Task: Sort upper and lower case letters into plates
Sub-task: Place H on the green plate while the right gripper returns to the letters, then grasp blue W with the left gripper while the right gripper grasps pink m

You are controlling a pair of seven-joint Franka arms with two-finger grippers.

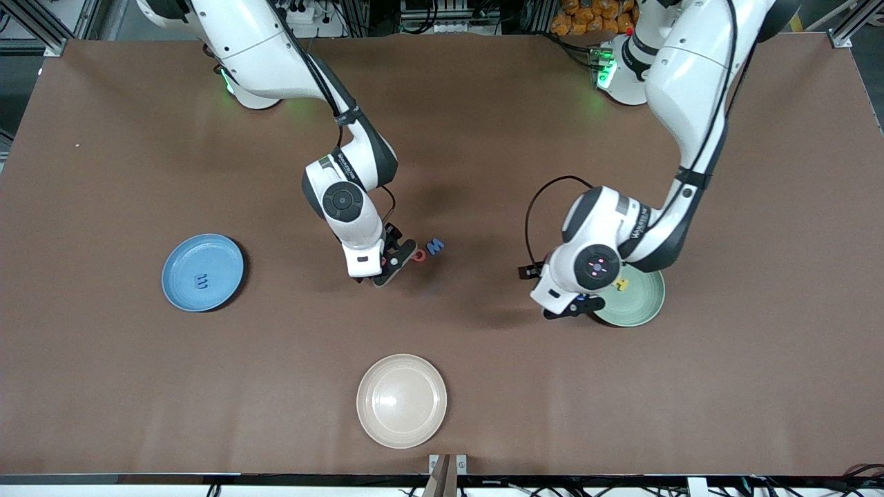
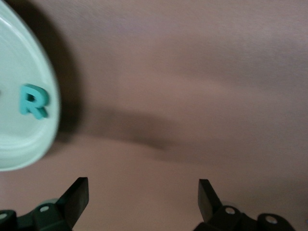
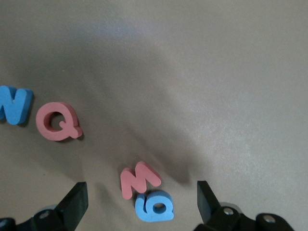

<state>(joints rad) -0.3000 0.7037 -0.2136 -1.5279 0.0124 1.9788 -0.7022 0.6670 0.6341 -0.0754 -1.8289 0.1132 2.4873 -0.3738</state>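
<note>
The right tool [image 3: 139, 204] hangs with fingers wide over four letters on the table [image 1: 483, 386]: a red m [image 3: 138, 179] touching a blue q [image 3: 154, 207], a red Q [image 3: 57, 122], a blue M [image 3: 14, 104]. Centre on one letter only, since m and q touch. The left tool [image 2: 143, 202], wide and empty, sits beside the mint plate [image 2: 14, 154], which holds a teal R [image 2: 33, 101]. The front view shows a yellow letter [image 1: 622, 284] there too, one letter [image 1: 201, 280] in the blue plate [image 1: 181, 293], and an empty cream plate [image 1: 373, 421].

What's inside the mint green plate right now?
The mint green plate holds a teal R and a yellow letter. The left gripper, open, and its wrist cover part of the plate, so more letters may be hidden.
</note>
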